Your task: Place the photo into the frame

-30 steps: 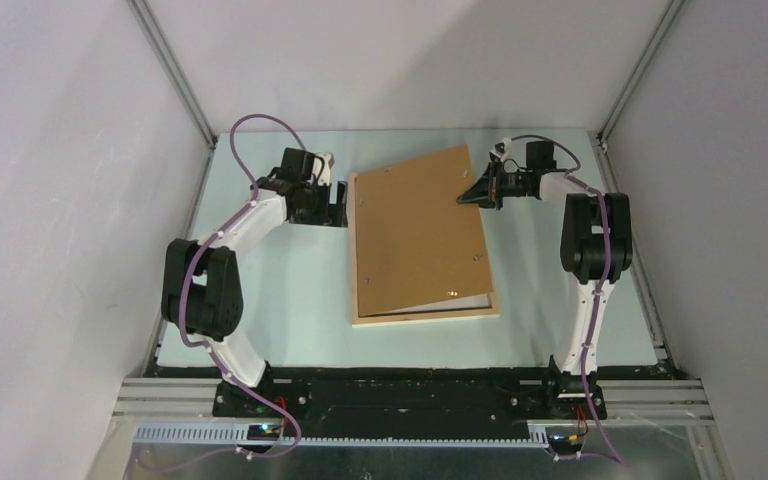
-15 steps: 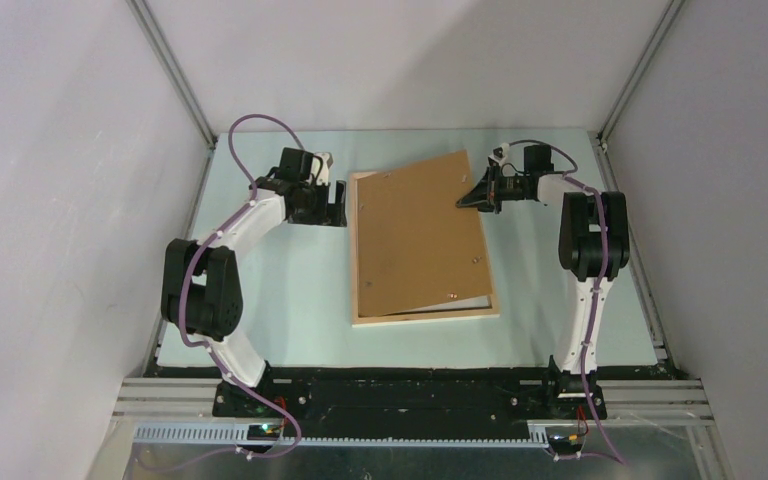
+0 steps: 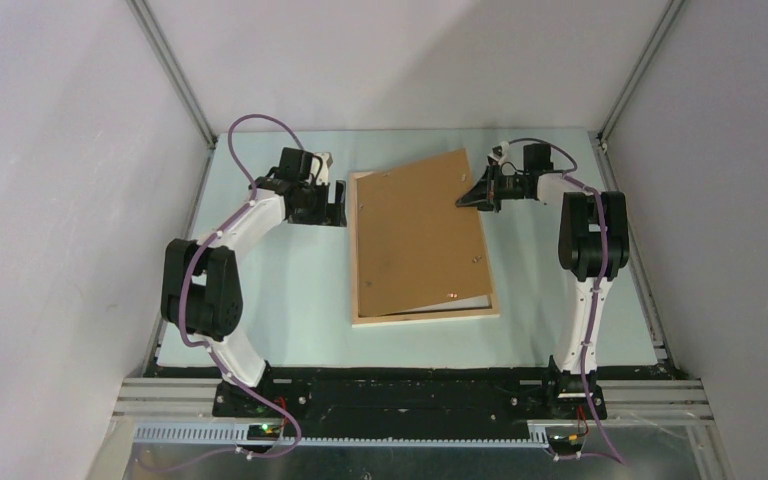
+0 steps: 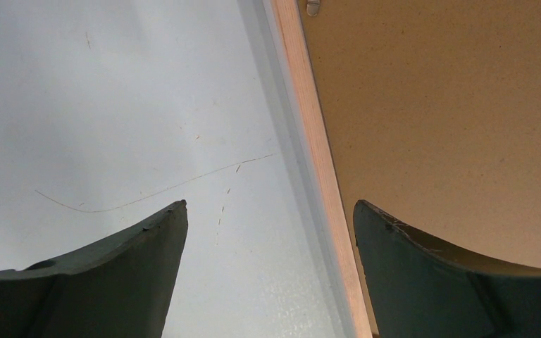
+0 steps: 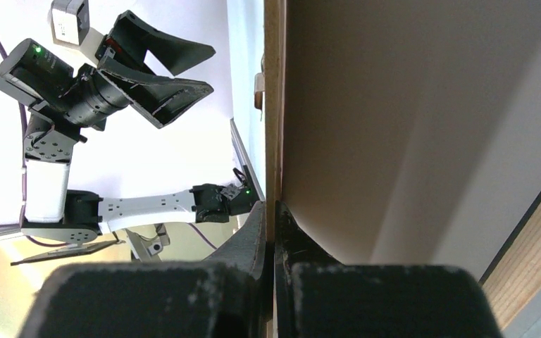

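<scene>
Backing board over frame, on table

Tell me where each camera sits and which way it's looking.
Top external: fixed above and behind, looking down on the pale green table; left arm and right arm both show.
Left wrist: looking down between its open left fingers at a rail of the pale light-wood picture frame.
Right wrist: looking along the flat brown fibreboard backing panel pinched in its shut right fingers; left arm beyond.
Shared: all three see the panel.
</scene>
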Motion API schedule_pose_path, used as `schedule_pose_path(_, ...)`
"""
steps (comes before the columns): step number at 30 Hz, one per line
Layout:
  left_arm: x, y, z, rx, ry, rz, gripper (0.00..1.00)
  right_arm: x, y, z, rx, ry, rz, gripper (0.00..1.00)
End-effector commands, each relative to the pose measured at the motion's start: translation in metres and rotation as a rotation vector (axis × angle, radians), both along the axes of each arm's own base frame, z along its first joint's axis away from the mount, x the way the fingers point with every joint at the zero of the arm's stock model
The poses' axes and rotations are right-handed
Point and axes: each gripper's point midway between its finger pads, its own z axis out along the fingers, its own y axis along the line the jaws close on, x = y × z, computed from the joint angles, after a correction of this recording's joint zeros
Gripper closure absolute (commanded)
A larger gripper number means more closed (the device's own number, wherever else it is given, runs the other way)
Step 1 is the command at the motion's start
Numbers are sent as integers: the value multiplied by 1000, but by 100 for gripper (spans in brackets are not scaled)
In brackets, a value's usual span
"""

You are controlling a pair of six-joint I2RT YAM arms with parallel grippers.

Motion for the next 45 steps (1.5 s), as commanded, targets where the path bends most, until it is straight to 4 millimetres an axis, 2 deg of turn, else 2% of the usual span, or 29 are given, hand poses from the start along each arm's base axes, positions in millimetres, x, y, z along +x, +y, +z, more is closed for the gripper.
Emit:
schedule_pose_path(1, 7, -2, 12, -24, -32, 1, 9, 0, 6, 29, 62, -50, 54, 100)
schedule_pose_path(18, 7, -1, 11, -28, -27, 5, 9, 0, 14, 22, 63, -33, 68, 100)
schedule_pose_path(39, 7, 0, 8, -32, -19, 6, 9, 6, 9, -2, -14, -25, 41, 100)
schedule_pose_path(41, 7, 0, 9, -34, -21, 5, 9, 6, 8, -4, -32, -26, 37, 98)
schedule_pose_path(45, 6, 0, 10, -36, -22, 5, 9, 7, 6, -9, -69, -24, 26, 80)
